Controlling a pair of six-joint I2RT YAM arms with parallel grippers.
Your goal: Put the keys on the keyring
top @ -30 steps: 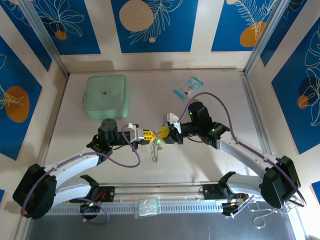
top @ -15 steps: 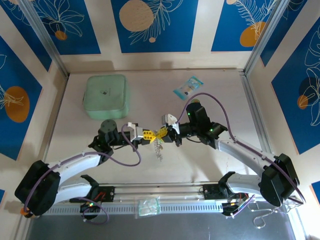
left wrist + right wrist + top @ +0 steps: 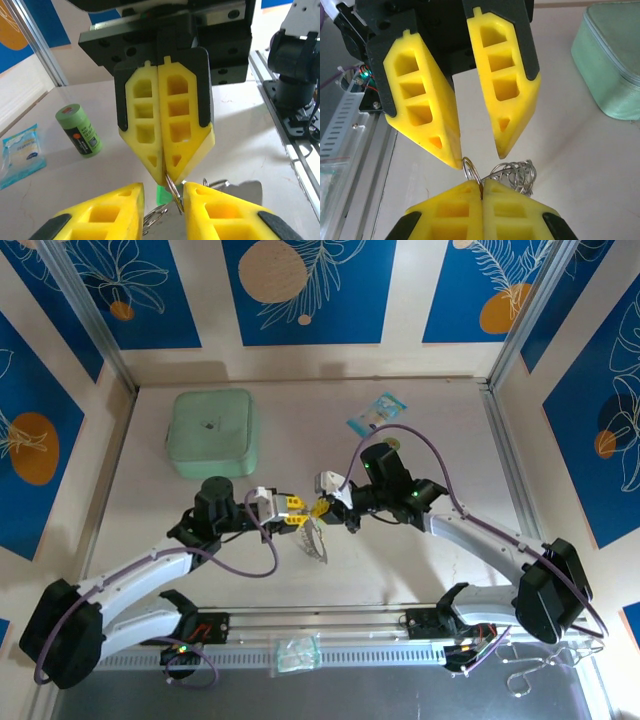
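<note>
In the right wrist view my right gripper point(image 3: 482, 184) is shut on a small silvery split ring point(image 3: 471, 170) of the keyring. The rest of the keyring point(image 3: 516, 175) hangs beneath as a bunch of wire loops. My left gripper point(image 3: 479, 157) faces it, open, with one fingertip point(image 3: 455, 161) touching the ring. The left wrist view shows my left gripper point(image 3: 164, 186) open around the pinched ring point(image 3: 172, 189), with the right gripper point(image 3: 165, 176) above. A green key head point(image 3: 162, 193) shows behind the ring. The yellow key is hidden. From the top camera, both grippers point(image 3: 290, 514) point(image 3: 322, 507) meet at mid-table with the keyring point(image 3: 316, 542) dangling.
A mint-green zip case point(image 3: 212, 433) lies at the back left. A blue-and-white packet point(image 3: 377, 415) lies at the back centre, and an upright green cylinder point(image 3: 80, 130) stands near it. A clear bag point(image 3: 297, 652) rests on the near rail.
Both grippers have stayed in place, still tip to tip. The hanging keyring has swung and now trails down to the right.
</note>
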